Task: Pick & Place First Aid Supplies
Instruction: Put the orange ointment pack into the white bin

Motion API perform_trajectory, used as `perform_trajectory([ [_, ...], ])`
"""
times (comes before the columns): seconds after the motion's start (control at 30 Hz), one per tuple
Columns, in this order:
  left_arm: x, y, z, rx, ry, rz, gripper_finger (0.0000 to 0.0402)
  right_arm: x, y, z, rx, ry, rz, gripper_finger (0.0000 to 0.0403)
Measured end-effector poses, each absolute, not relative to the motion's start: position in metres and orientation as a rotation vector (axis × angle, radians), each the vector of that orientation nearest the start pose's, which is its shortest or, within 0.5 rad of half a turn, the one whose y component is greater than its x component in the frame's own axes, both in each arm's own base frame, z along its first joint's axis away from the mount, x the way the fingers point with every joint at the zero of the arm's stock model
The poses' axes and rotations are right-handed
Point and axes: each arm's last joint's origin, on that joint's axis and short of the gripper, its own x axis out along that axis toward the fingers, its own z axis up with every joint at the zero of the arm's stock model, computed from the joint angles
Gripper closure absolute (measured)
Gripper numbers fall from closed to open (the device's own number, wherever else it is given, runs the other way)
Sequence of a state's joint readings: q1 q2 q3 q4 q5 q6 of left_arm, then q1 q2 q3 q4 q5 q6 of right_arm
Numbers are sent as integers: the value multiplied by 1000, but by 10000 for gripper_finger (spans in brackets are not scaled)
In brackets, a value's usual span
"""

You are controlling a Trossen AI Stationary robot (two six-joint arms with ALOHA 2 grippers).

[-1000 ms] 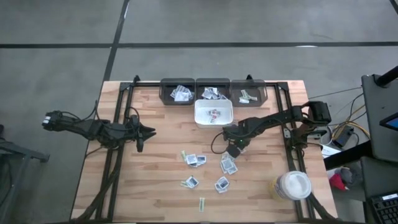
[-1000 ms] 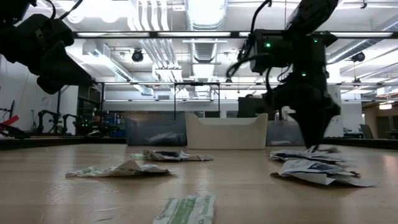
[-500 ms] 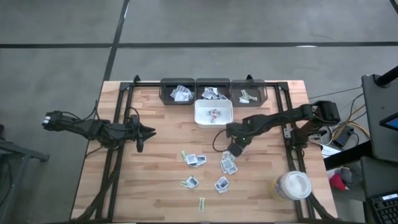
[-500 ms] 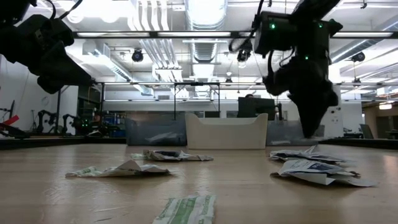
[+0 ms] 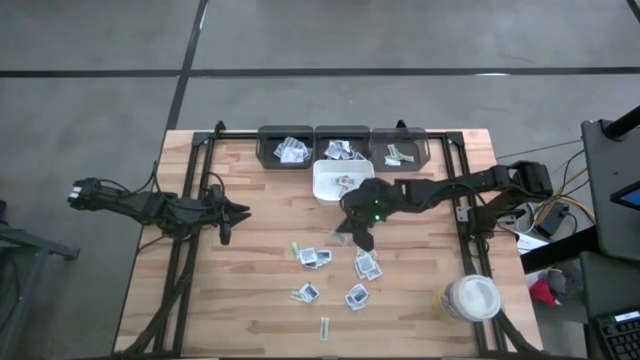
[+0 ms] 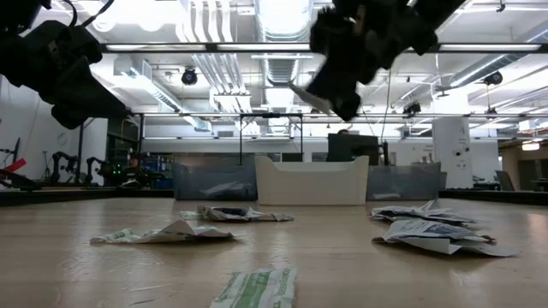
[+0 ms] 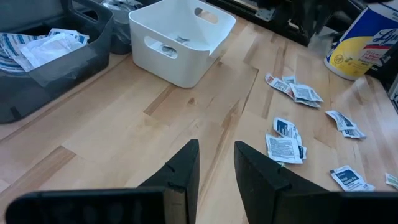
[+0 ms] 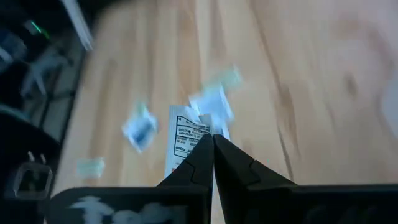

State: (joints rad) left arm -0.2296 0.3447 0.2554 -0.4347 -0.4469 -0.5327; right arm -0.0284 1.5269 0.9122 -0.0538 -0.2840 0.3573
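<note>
Carrying one packet clenched in its jaws, the right gripper is hanging mid-frame beside the white tray; next, probably releasing it over that tray.

Light came from long ceiling fixtures that glared white in the low view and left both arms as dark silhouettes against them. The table was evenly and brightly lit from above, with only small soft shadows under the arms. The nearest packet in the low view was out of focus. The right wrist view was heavily smeared by motion blur; the left wrist view stayed sharp, with lines slightly bowed toward the edges.
</note>
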Motion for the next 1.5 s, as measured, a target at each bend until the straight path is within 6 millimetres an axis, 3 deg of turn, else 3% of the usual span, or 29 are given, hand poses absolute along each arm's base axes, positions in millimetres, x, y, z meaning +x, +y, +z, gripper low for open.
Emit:
perform_trajectory([
  [0.13,102,-11,184,-346,423,337,307,328,-12,230,415,509,105,395],
  [0.3,102,-11,184,-348,423,337,307,332,-32,247,336,419,-210,395],
  [0.5,102,-11,184,-348,423,337,307,332,-57,266,156,637,-467,394],
  [0.73,102,-11,184,-348,423,337,307,347,-83,278,-15,985,-427,394],
  [0.9,102,-11,184,-348,423,337,307,366,-103,262,-18,1177,-261,394],
  [1.13,102,-11,184,-348,423,337,307,385,-126,222,-35,1355,-168,394],
  [1.33,102,-11,184,-352,422,338,307,393,-136,199,-57,1421,-128,394],
  [1.5,102,-11,184,-352,422,338,307,393,-141,196,-58,1419,-131,394],
])
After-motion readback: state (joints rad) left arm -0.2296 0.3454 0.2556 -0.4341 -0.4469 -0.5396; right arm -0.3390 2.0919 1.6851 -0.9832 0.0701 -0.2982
